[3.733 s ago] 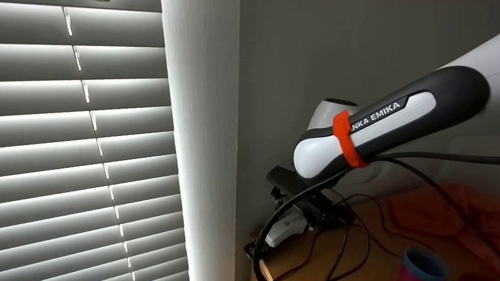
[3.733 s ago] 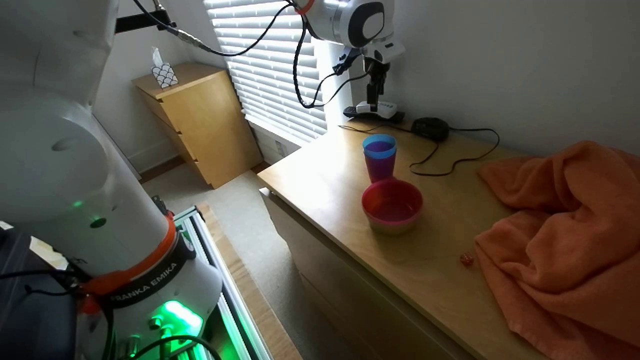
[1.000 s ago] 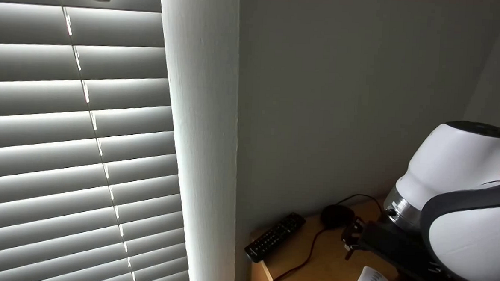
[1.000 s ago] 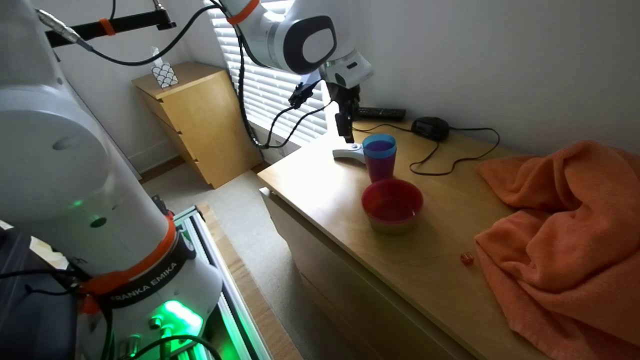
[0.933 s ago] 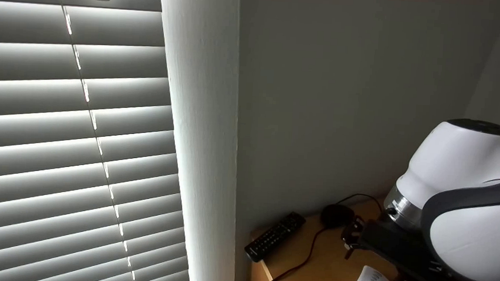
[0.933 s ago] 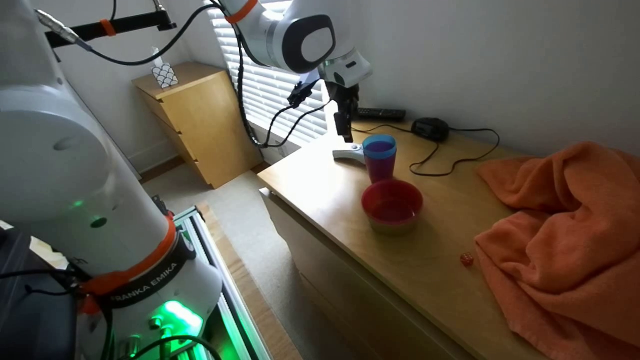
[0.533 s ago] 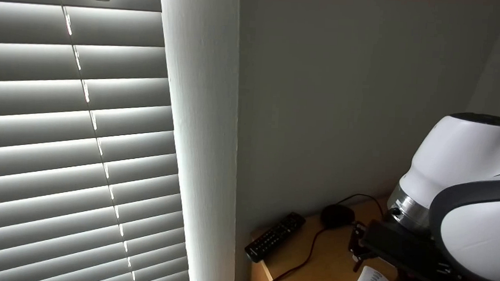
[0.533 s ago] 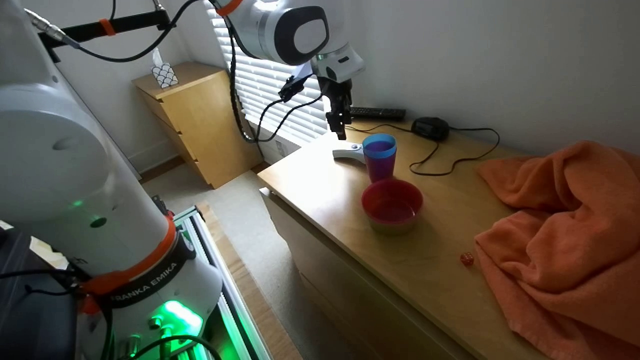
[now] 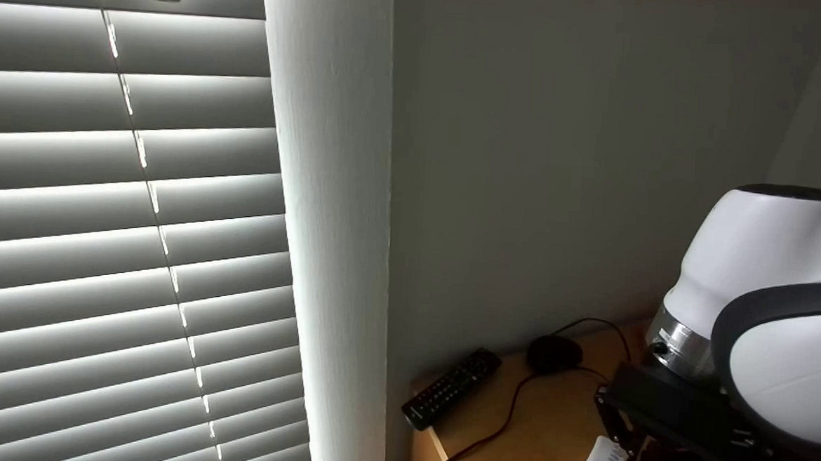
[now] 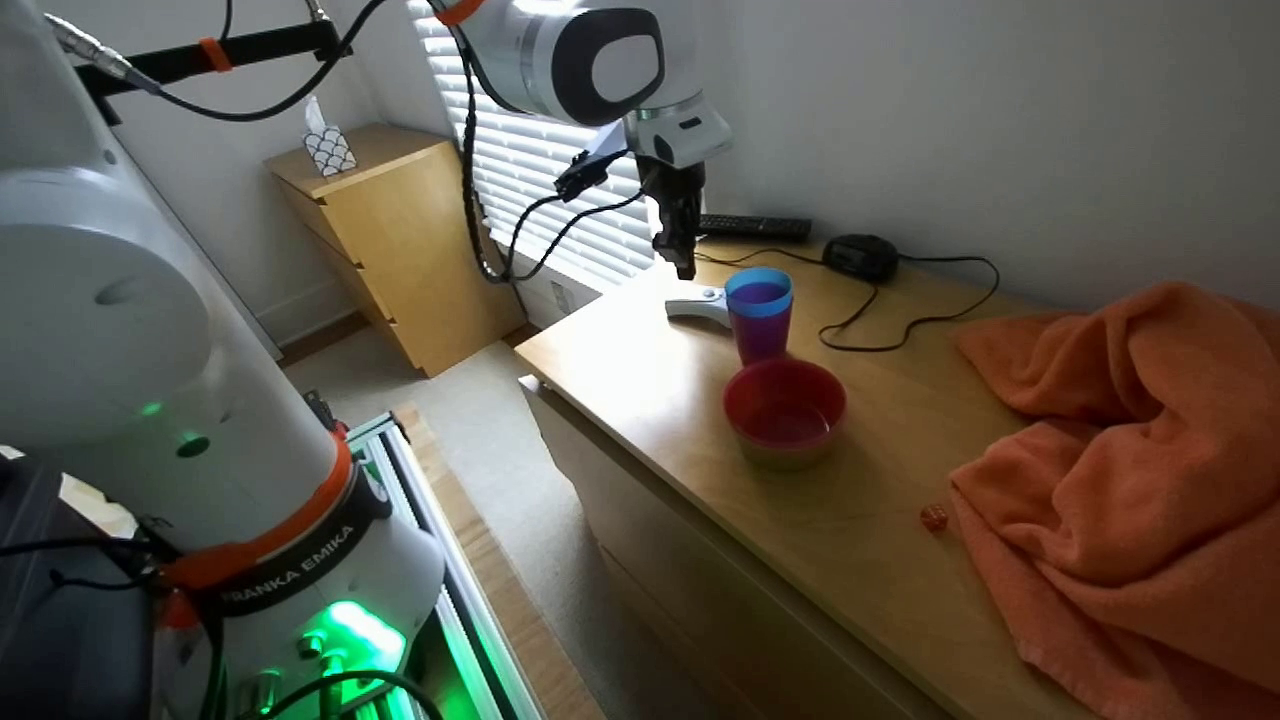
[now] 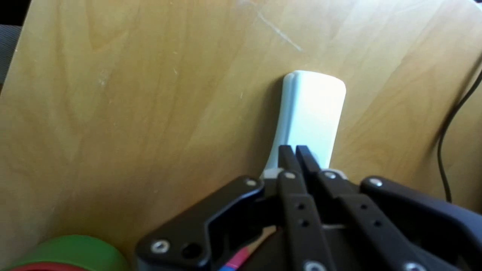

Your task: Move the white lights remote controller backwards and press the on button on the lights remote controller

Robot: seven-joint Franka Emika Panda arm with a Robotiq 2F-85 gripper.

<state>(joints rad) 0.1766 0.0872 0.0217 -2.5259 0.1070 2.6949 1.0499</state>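
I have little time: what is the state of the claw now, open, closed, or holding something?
Claw: closed, holding nothing; the white remote lies outside its grip.

A black two-fingered pincer (image 11: 294,147) stands at the bottom of the wrist view, its slim fingers together with barely a slit between. Their tips overlap the lower part of a flat, white, oblong plastic remote controller (image 11: 314,113); contact cannot be told. The controller lies on a light-brown, wood-grained worktop (image 11: 150,94). A thin black cable (image 11: 440,150) curves at right; a rounded green rim (image 11: 86,250) edged with red shows at lower left.
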